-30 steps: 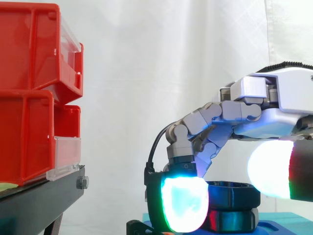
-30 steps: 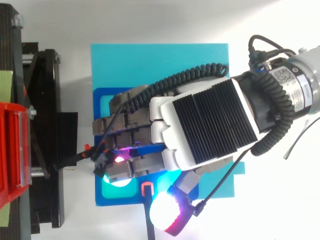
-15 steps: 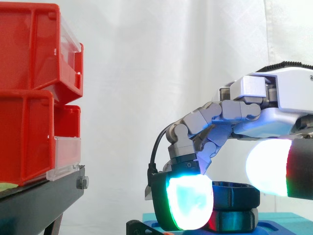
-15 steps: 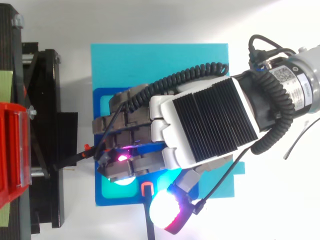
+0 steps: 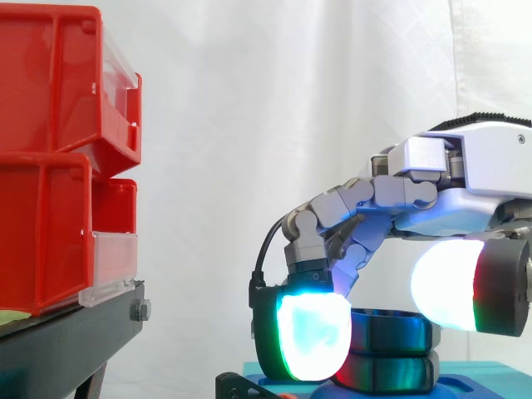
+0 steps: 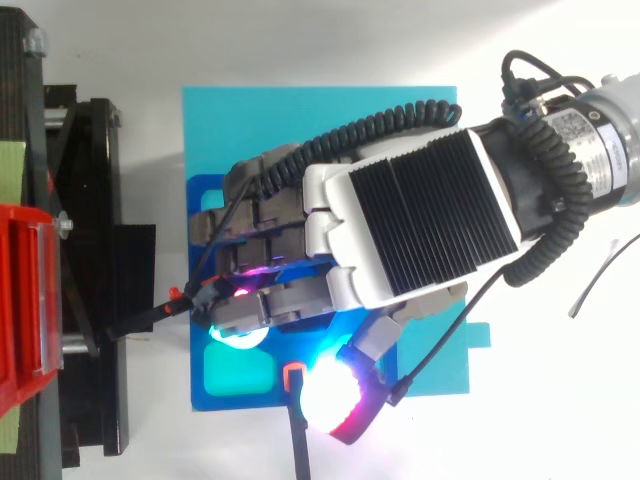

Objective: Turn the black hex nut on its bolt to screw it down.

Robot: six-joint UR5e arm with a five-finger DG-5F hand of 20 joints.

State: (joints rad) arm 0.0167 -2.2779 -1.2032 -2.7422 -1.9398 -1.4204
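Opposite stacked red bins (image 5: 50,166), hand (image 5: 465,179), fingers (image 5: 312,332) curled round black hex nut (image 5: 395,332)

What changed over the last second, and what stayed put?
The robot hand shifted a little toward the top edge in the top view; in the side view its near glowing pad went right, then back left. It stayed curled round the black hex nut; whether the nut turned is unclear. The blue base and red bins stayed put.
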